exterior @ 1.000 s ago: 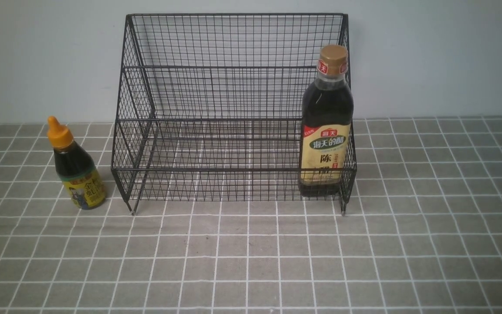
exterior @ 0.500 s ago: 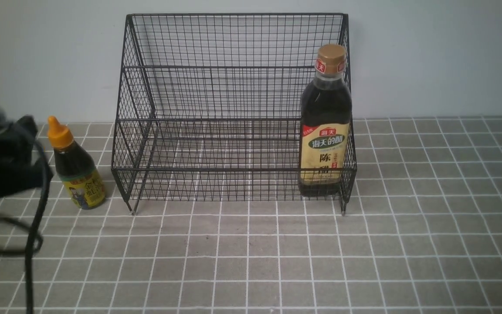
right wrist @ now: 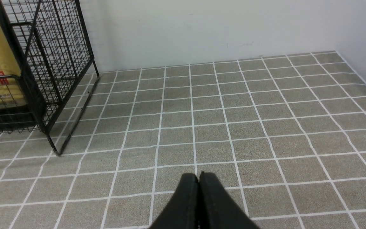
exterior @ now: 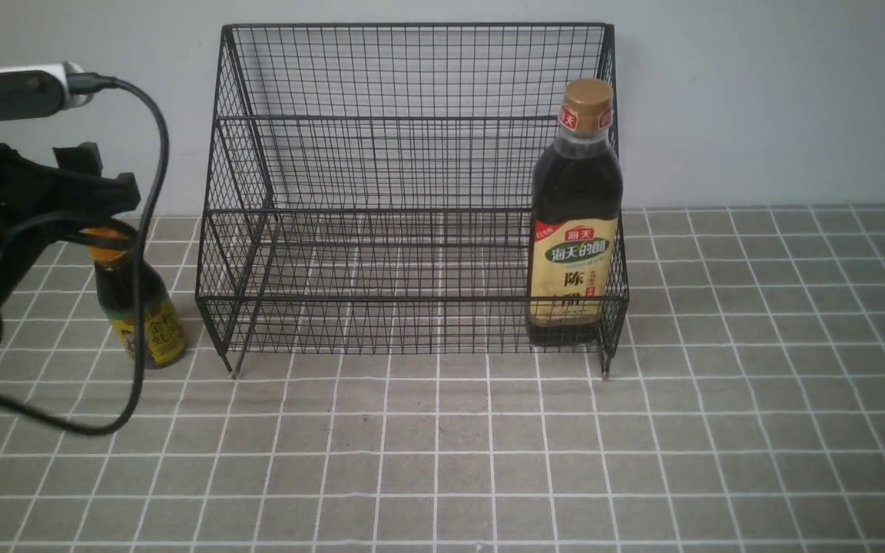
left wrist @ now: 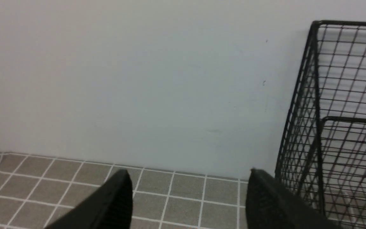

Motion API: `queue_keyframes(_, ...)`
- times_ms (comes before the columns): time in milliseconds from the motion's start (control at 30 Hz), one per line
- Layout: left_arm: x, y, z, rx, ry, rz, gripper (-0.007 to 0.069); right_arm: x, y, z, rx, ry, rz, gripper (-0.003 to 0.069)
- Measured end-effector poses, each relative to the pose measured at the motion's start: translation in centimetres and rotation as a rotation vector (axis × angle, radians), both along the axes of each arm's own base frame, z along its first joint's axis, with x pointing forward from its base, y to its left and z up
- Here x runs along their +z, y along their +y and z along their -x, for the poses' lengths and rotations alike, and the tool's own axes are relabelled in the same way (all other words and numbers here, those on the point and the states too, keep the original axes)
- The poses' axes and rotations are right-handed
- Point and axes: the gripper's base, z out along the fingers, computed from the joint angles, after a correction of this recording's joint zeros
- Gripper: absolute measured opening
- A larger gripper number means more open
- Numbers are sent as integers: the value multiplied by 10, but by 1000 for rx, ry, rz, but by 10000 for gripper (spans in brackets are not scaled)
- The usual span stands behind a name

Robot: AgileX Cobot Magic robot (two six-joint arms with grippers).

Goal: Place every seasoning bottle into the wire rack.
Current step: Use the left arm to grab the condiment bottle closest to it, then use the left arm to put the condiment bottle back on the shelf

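Grey tiled tabletop [exterior: 442,461], pale wall [exterior: 757,100] behind. Black wire rack [exterior: 412,153] sits centre frame, with the tall bottle [exterior: 575,230] in its lower right corner. Short bottle [exterior: 147,326] stands on the tabletop just left of the rack. Left claw [left wrist: 188,178] is spread at frame left, its arm hiding the short bottle's cap. Right claw [right wrist: 199,181] is pressed together, empty.

Print I can read from my station: two bottle labels.
The tall bottle [exterior: 575,192] carries 海天 on its red neck band, 海天的醋 on the green banner and a large 陈 beneath; the short bottle [exterior: 143,326] shows 金 on yellow, the rest unclear.
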Motion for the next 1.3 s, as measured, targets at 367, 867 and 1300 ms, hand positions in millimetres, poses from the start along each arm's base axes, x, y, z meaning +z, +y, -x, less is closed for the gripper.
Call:
queue_keyframes(367,-50,1,-33,29,122,-20,437,0,0,0,0,0,0,-13)
queue_keyframes(867,-25,0,-23,14,77,-10,259,0,0,0,0,0,0,-13)
queue_keyframes(1300,89,-26,25,-203,-101,-2,259,0,0,0,0,0,0,-13)
